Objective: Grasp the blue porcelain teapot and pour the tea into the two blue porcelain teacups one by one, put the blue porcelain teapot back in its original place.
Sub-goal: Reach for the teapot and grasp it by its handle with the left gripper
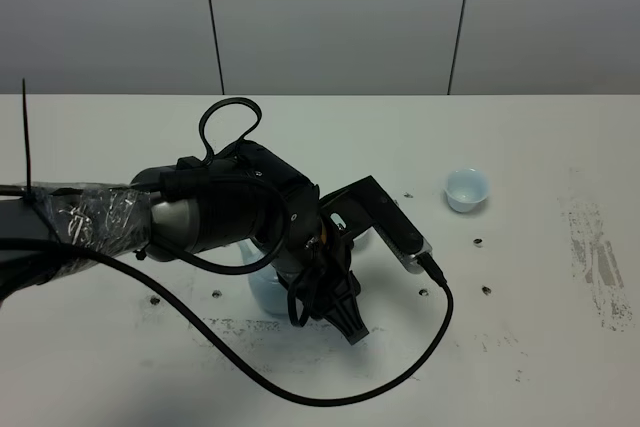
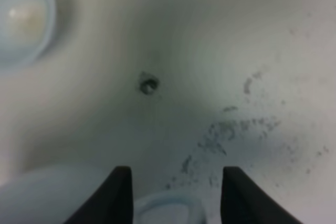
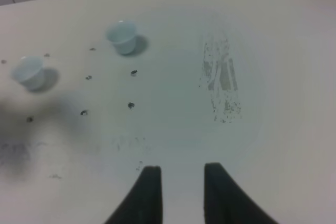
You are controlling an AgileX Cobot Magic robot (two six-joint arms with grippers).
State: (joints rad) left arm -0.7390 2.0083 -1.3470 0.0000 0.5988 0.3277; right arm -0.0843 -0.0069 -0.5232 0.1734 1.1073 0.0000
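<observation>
Blue porcelain teapot (image 1: pixel 262 292) stands on the white table (image 1: pixel 540 347), largely hidden beneath the left gripper (image 1: pixel 335 315), whose jaws straddle its handle (image 2: pixel 167 208); grasp unconfirmed. Two blue porcelain teacups (image 3: pixel 122 37) (image 3: pixel 29 72) stand apart beyond it. Right gripper (image 3: pixel 181 192) partly open, empty.

the exterior high camera looks down from the front over the white table (image 1: pixel 520 147), the left wrist camera hangs close above it facing straight down, and the right wrist camera views it obliquely from farther back, sharing a teacup (image 3: pixel 123 36) with the high view.
</observation>
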